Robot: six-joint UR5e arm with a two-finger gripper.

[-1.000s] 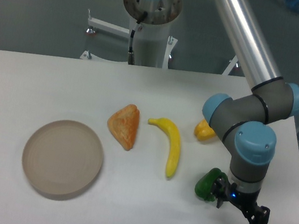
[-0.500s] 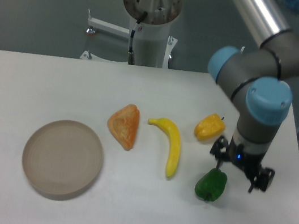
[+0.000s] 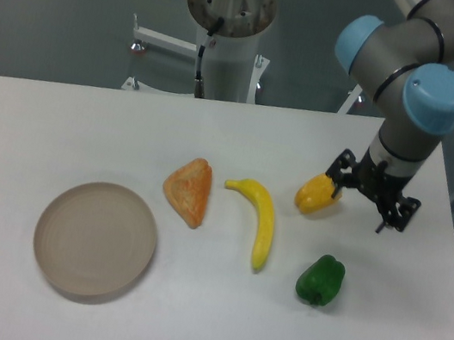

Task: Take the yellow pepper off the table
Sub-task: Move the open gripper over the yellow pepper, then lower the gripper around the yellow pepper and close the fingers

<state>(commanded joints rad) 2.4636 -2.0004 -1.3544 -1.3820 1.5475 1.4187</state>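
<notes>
1. Tabletop (image 3: 35,116), white; round tan plate (image 3: 94,239) at left.
2. Orange wedge-shaped toy food (image 3: 190,190) right of the plate, then banana (image 3: 260,217), curved.
3. Yellow pepper (image 3: 314,193) lies on the tabletop right of the banana; green pepper (image 3: 320,280) nearer the front edge.
4. Gripper (image 3: 370,202) just right of the yellow pepper, fingers spread open, holding nothing; left finger (image 3: 340,173) at the pepper's edge in the image, contact unclear.

- On the table (image 3: 61,116), a plate (image 3: 94,239) lay far left
- Bread slice (image 3: 190,190), banana (image 3: 257,220) and pepper (image 3: 316,194) ran rightward
- Another pepper (image 3: 320,280) sat nearer the front
</notes>
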